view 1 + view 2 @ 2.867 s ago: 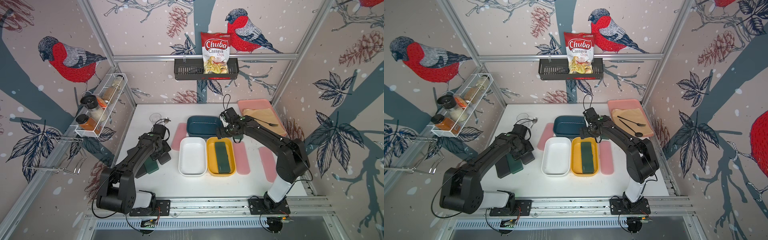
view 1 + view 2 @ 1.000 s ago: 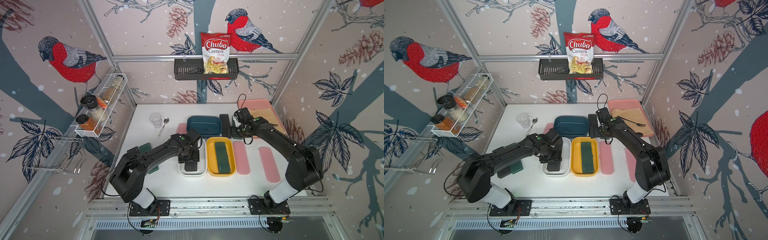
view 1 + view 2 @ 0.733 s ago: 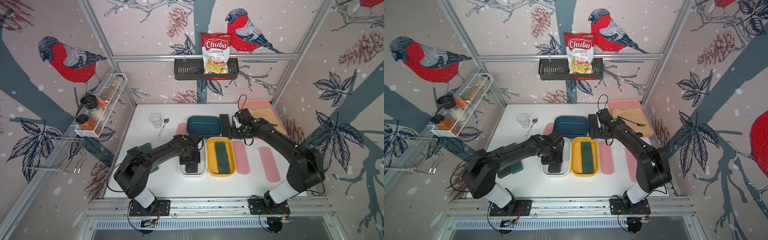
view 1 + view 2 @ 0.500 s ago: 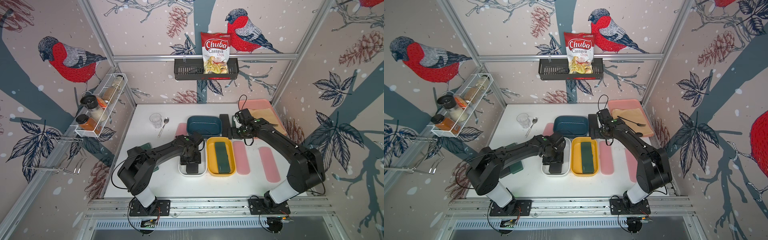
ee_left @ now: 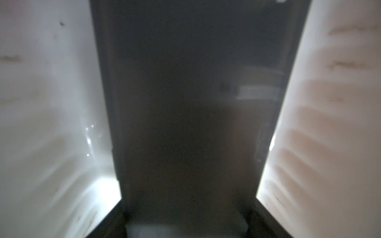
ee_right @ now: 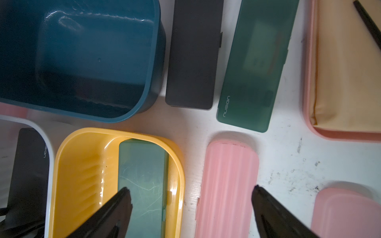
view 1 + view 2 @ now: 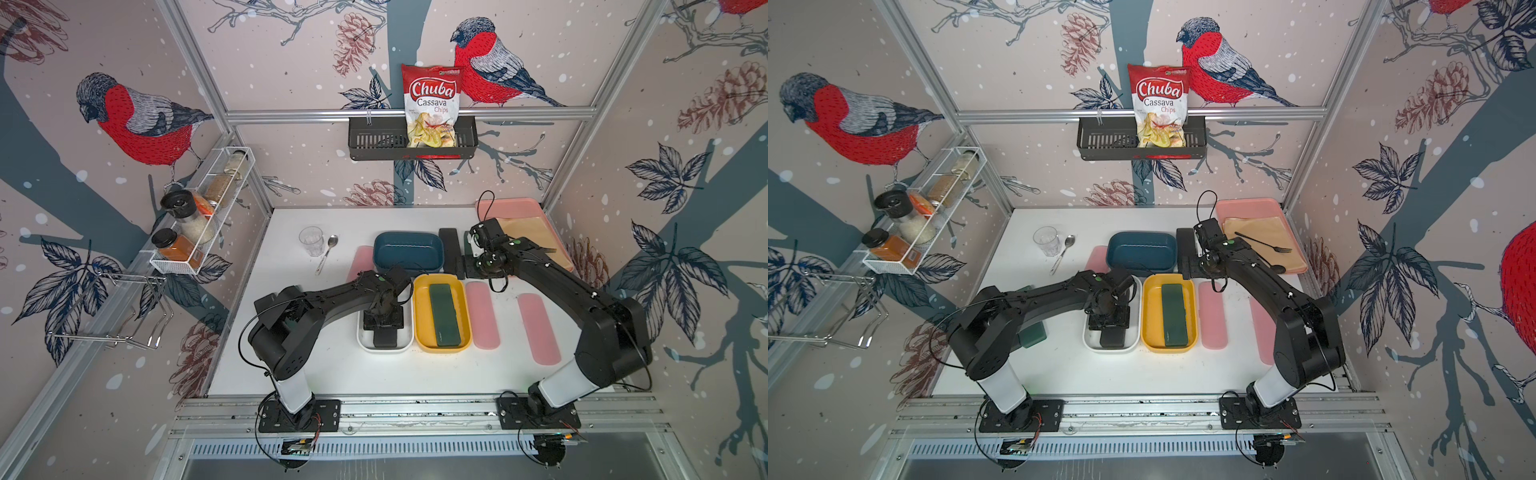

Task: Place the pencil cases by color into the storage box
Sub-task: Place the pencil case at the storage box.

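Note:
My left gripper (image 7: 383, 322) is down inside the white tub (image 7: 360, 338), shut on a black pencil case (image 7: 385, 338) that lies along the tub. In the left wrist view that black case (image 5: 185, 103) fills the space between the tub's white walls. The yellow tub (image 7: 420, 332) holds a dark green case (image 7: 444, 313). My right gripper (image 6: 191, 195) hovers open over the yellow tub's far rim and a pink case (image 6: 226, 185). Beyond it lie a black case (image 6: 193, 55) and a green case (image 6: 253, 68) beside the empty blue tub (image 6: 82, 51).
Two pink cases (image 7: 481, 313) (image 7: 538, 328) lie right of the yellow tub, and a third (image 7: 360, 259) lies left of the blue tub. Another green case (image 7: 1032, 334) sits under my left arm. A pink tray (image 7: 519, 205) stands back right, with a glass (image 7: 311, 241) and spoon (image 7: 326, 254) back left.
My left arm carried the black case from the table's left side into the white tub. Over the last second it settled slightly lower. The right gripper has moved a little to the right.

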Controlling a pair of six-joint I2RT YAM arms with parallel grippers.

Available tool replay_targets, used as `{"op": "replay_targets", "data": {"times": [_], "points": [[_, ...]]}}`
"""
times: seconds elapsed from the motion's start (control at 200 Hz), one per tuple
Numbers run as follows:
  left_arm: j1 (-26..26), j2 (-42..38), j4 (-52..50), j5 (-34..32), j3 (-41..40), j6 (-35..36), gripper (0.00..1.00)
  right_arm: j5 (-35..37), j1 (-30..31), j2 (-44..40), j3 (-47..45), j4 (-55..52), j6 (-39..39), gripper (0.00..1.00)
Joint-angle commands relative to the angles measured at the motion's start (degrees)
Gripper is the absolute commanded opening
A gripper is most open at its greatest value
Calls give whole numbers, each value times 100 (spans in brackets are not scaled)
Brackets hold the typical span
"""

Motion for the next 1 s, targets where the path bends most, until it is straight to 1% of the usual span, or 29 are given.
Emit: {"op": "replay_targets", "data": {"times": [0.0,0.295,0.46,0.49,0.585,0.745,0.996], "points": [[-17,105,-52,12,44,-11,71,-12,-3,-29,-7,44,91,95],[-39,291,-127,17,100,-1,79,-20,-3,-42,-31,44,93,95],[-61,323,-192,8,157,24,86,-21,-12,-32,-20,44,81,95],[-61,322,-203,8,168,23,90,-25,-10,-24,-13,44,77,95],[-70,328,-241,8,204,45,95,-30,-14,-7,3,44,74,95],[-87,278,-361,-55,344,57,96,-38,-25,20,56,35,50,95],[-103,248,-896,-340,808,132,96,3,-64,21,118,-16,34,95]]}}
